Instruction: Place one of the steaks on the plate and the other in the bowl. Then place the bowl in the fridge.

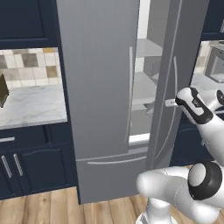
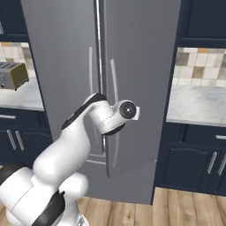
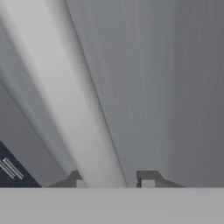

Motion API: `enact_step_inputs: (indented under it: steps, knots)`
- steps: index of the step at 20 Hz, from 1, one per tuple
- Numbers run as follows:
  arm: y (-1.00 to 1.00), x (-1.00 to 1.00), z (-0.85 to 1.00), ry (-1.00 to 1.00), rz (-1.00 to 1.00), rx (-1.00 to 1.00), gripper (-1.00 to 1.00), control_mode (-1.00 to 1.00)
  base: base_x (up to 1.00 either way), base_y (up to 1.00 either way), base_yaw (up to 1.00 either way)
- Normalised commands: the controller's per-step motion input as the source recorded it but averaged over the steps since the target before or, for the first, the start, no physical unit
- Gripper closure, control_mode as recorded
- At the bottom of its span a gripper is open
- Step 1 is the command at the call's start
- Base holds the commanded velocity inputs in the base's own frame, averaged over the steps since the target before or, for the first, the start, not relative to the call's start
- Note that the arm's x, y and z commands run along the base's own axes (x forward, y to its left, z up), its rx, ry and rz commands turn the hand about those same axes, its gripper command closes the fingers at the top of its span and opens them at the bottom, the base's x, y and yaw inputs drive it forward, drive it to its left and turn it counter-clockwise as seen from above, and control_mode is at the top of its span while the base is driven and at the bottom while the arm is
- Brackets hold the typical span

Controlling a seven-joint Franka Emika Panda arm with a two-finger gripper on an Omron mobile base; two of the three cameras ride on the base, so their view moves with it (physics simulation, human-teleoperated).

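The fridge [image 1: 100, 87] is tall, grey brushed metal. Its right door [image 1: 186, 48] stands partly ajar, with pale shelves [image 1: 146, 85] showing in the gap. My gripper [image 1: 169, 103] is at that door's long vertical handle [image 1: 175, 78]. In the hand view the pale handle [image 3: 65, 96] runs between my fingertips [image 3: 148, 179], and the gripper [image 3: 113, 181] straddles it, open, with a small gap on one side. From the right base view my wrist [image 2: 126, 110] is close against the handle [image 2: 115, 79]. The steaks, the plate and the bowl are hidden or out of view.
Marble counters flank the fridge [image 2: 145, 66]: one on the left [image 1: 30, 105] with a dark object [image 1: 2, 89] at its edge, one on the right [image 2: 198, 106]. A toaster [image 2: 13, 75] stands on a counter. Navy cabinets [image 1: 26, 166] sit below, above a wooden floor [image 2: 185, 207].
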Motion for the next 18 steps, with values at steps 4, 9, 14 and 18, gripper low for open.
enact_step_inputs:
  steps: [4,9,14,18]
  knots:
    - [-0.01,-0.11,0.04,0.0,0.0,0.0,-1.0,-1.0,0.0,0.0,0.0]
    - [-0.2,-0.02,0.04,0.0,-0.03,-0.01,-1.0,-1.0,0.0,0.0,0.0]
    - [-0.53,-0.5,0.3,0.02,-0.18,-0.16,-1.0,-1.0,0.0,0.0,0.0]
    - [-0.06,-1.0,0.73,-0.04,-0.16,-0.29,-1.0,-1.0,0.0,0.0,0.0]
